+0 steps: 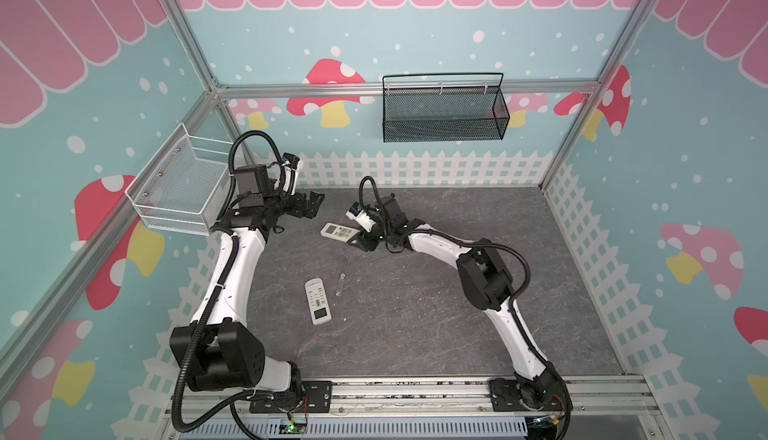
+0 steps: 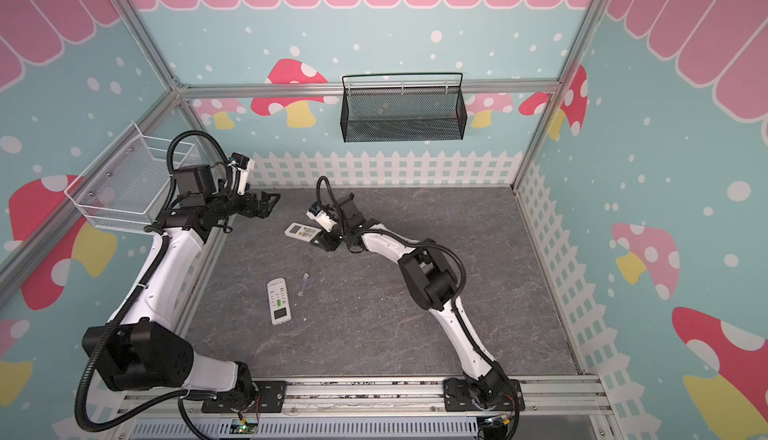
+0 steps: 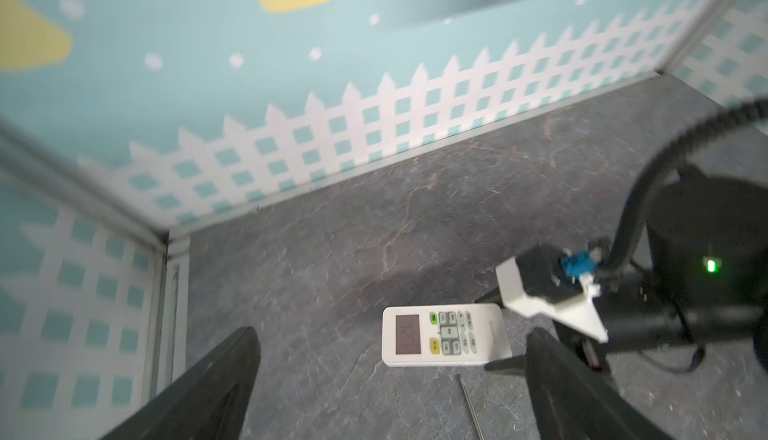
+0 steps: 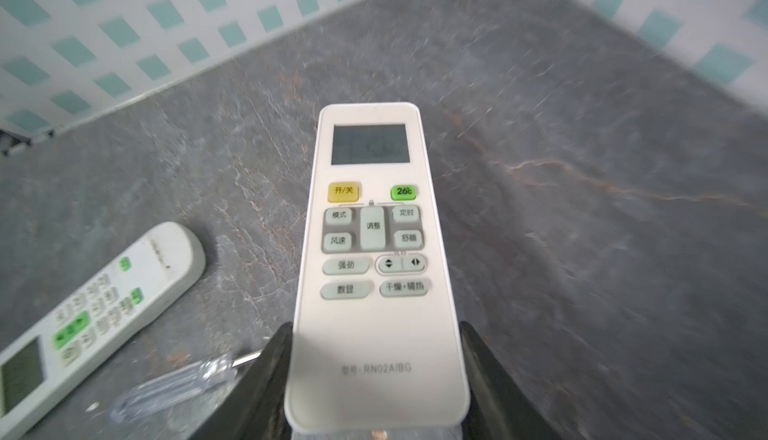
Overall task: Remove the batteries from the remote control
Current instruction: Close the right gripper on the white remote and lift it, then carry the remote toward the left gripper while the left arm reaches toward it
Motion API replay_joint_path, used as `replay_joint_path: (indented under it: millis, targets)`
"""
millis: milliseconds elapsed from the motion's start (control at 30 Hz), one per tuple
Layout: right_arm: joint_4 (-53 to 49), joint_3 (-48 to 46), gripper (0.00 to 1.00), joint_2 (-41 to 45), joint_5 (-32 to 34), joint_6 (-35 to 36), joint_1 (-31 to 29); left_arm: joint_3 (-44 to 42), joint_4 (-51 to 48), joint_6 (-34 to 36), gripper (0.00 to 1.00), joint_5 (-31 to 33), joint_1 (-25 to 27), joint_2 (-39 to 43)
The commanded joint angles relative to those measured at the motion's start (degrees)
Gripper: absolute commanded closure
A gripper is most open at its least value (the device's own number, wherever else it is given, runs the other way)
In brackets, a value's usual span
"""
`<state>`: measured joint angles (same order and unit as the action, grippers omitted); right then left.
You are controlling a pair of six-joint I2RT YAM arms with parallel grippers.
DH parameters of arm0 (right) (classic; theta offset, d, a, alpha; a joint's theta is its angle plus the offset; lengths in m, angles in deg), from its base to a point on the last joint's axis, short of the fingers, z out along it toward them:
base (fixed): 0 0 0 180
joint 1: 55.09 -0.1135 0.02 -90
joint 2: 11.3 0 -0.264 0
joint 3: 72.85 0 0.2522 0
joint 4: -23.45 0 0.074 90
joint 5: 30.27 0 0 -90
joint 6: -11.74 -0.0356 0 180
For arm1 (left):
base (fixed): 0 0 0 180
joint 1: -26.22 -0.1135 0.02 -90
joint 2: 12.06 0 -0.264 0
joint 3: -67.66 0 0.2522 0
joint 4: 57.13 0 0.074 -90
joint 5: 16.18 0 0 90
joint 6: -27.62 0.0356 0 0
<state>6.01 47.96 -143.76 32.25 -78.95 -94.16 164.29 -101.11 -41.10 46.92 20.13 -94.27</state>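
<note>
Right now the right hand [image 4: 376,332] grips the lower end of the remote [image 4: 370,226], button face up. The batteries are out of sight, presumably in its underside. Held only by that end, the remote could pivot or slip when turned over and drop to the worktop [image 4: 582,209]. The left hand [image 1: 311,206] hangs wide open, close to the right hand.

Square-ended remote control [image 4: 374,251]: cream — yellow, green buttons
Round-ended remote control [image 4: 104,305]: white — green buttons
Tabletop [image 4: 582,251]: grey, veined
</note>
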Motion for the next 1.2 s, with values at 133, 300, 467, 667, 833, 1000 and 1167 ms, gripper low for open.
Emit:
replay_joint_path:
  millis: [133,300,467,667,833,1000,1167]
  targets:
    - [8.4,-21.1,0.59,19.4,-11.1,0.0,6.9,2.7,-2.8,22.4,0.0,-21.0,2.4,0.4]
    - [8.5,-32.9,0.59,31.3,-18.7,2.0,12.5,2.7,-2.8,36.4,0.0,-23.8,7.2,-0.5]
    - [8.1,-39.4,0.59,39.3,-28.7,0.9,18.7,4.0,-2.8,48.2,0.0,-28.2,10.8,-2.5]
    - [8.7,-41.7,0.59,43.4,-38.5,-2.0,22.1,1.4,-2.9,66.2,0.01,-32.0,13.5,-3.1]
    - [9.2,-40.8,0.61,42.9,-43.7,-4.8,22.5,1.1,-3.0,73.6,0.01,-32.0,15.0,-5.1]
    - [11.1,-40.2,0.63,42.5,-44.5,-7.7,22.5,-1.3,-5.5,84.5,0.06,-33.4,15.3,-5.7]
    - [13.7,-40.4,0.64,41.6,-46.2,-10.9,22.2,-4.1,-6.7,93.7,0.21,-35.0,16.1,-5.9]
